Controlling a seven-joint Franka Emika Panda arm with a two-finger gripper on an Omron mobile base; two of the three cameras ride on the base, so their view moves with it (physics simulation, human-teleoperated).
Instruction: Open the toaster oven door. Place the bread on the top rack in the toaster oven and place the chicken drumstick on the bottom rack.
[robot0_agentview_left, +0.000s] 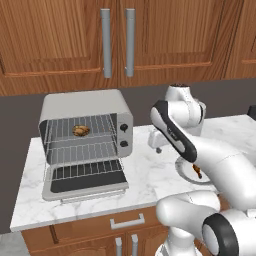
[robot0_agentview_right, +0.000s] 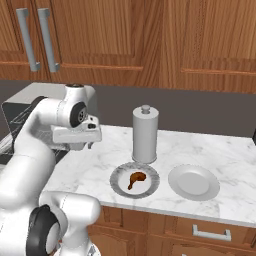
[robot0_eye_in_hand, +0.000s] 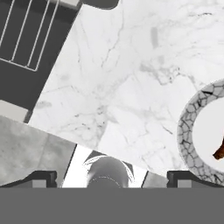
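The silver toaster oven (robot0_agentview_left: 85, 102) stands at the counter's left with its door (robot0_agentview_left: 85, 184) folded down flat. The bread (robot0_agentview_left: 81, 131) lies on the top rack inside. The chicken drumstick (robot0_agentview_right: 136, 178) rests on a crackle-rimmed plate (robot0_agentview_right: 118, 186) near the counter's front edge; in the left base view my arm partly covers that plate (robot0_agentview_left: 186, 172). My gripper (robot0_agentview_left: 158, 148) (robot0_agentview_right: 75, 146) hangs open and empty above bare marble between the oven door and the plate, pointing down. In the hand view the open door (robot0_eye_in_hand: 26, 43) shows upper left, with the plate rim (robot0_eye_in_hand: 189, 135) and the drumstick's end (robot0_eye_in_hand: 220, 152) at the right.
A tall grey canister (robot0_agentview_right: 145, 134) stands behind the drumstick plate. An empty grey plate (robot0_agentview_right: 193, 182) lies to its right. Wooden cabinets hang above the counter, and drawers run below its front edge.
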